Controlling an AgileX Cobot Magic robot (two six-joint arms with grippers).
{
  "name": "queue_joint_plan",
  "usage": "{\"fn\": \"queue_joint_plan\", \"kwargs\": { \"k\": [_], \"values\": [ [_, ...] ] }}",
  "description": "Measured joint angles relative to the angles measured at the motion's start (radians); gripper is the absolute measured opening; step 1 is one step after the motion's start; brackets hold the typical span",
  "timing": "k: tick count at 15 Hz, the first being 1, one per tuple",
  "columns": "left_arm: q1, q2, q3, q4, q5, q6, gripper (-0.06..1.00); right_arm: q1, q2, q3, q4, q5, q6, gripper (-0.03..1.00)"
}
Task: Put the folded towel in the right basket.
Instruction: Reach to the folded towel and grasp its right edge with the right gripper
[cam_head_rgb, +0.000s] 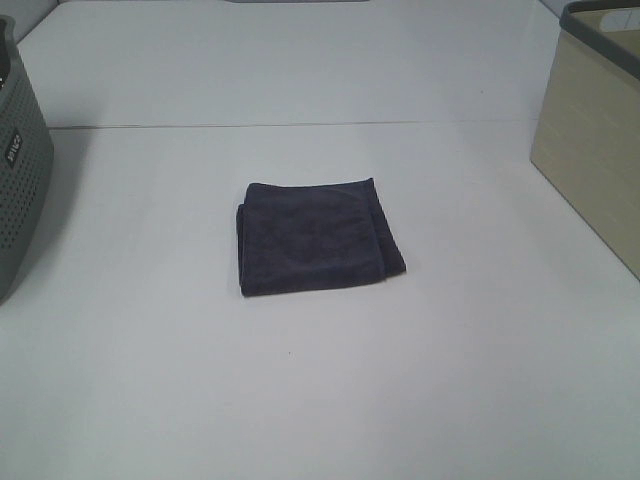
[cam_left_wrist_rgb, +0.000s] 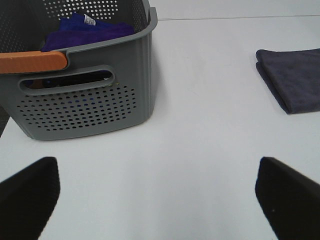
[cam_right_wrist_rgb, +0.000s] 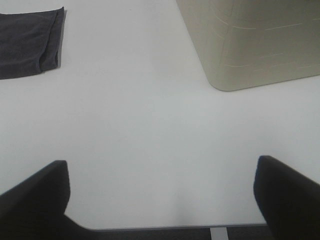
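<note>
Near edge: left gripper (cam_left_wrist_rgb: 160, 200) and right gripper (cam_right_wrist_rgb: 160, 200), two, both spread wide, empty, likely staged for reach. Counter (cam_head_rgb: 300, 420) middle: one dark folded towel (cam_head_rgb: 318, 237), flat, reachable by either arm. Right edge: one beige basket (cam_head_rgb: 595, 130), the target. Left edge: one grey basket (cam_head_rgb: 20, 170), purple cloth (cam_left_wrist_rgb: 85, 30) inside.

Open table (cam_head_rgb: 300, 400) lies all round the towel (cam_head_rgb: 318, 238), with only the grey basket (cam_head_rgb: 22, 180) at its ten o'clock and the beige basket (cam_head_rgb: 590, 150) at two o'clock, both well apart.
</note>
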Motion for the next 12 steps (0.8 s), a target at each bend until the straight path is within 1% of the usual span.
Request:
{"fn": "queue_joint_plan", "kwargs": {
  "k": [12],
  "values": [
    [0.000,0.000,0.000,0.000,0.000,0.000,0.99,0.000,0.000,0.000,0.000,0.000,0.000,0.96]
  ]
}}
